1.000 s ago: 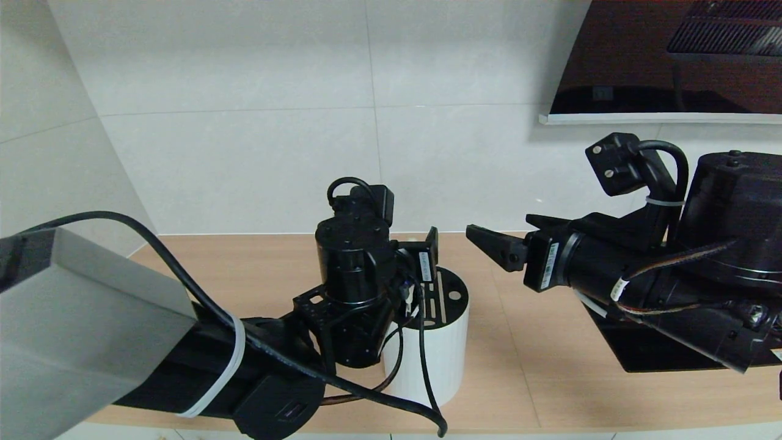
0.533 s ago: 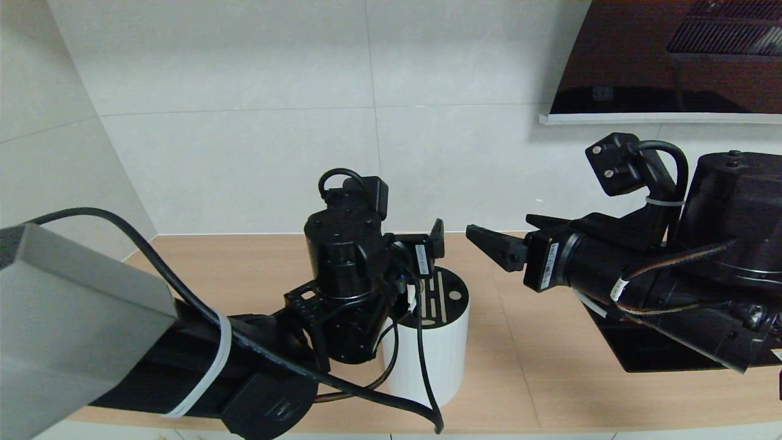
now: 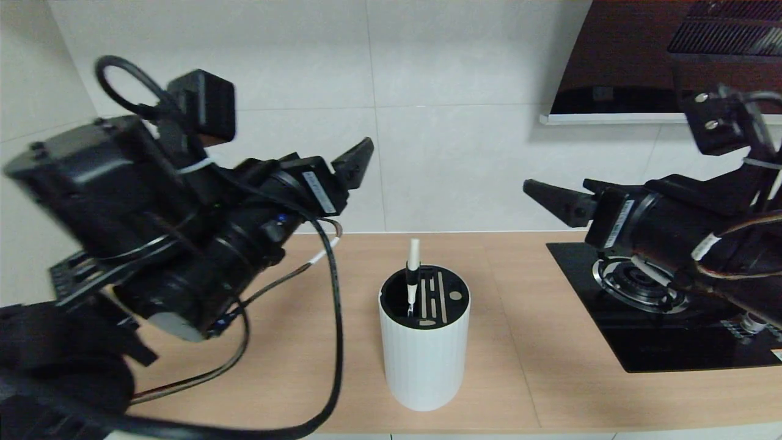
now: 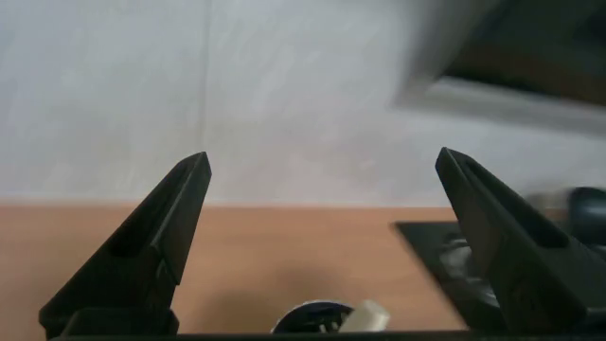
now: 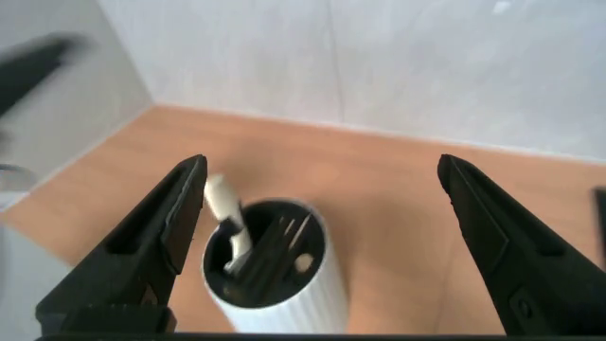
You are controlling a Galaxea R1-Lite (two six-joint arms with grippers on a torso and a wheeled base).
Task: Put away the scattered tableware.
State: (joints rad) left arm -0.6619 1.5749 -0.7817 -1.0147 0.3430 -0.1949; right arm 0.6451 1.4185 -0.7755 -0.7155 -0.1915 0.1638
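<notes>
A white ribbed utensil holder (image 3: 424,360) with a black slotted top stands on the wooden counter (image 3: 287,318). A white-handled utensil (image 3: 413,259) stands upright in one of its slots, with nothing touching it. My left gripper (image 3: 357,160) hangs open and empty, high above the counter and to the left of the holder. In the left wrist view, the left gripper (image 4: 322,163) has its fingers spread wide, with the holder top (image 4: 317,317) below. My right gripper (image 3: 559,190) is open and empty up to the holder's right. Between the spread fingers of the right gripper (image 5: 322,170) I see the holder (image 5: 275,279) and the utensil's handle (image 5: 224,202).
A black stove top (image 3: 666,342) with a burner (image 3: 635,282) lies on the counter's right side. A range hood (image 3: 666,61) hangs on the tiled wall above it. Bare counter lies on both sides of the holder, with the left arm's cables (image 3: 330,342) hanging over the left part.
My left arm has lifted up and back to the left, away from the holder, uncovering the white-handled utensil in its slot. My right arm has drawn back to the right and up.
</notes>
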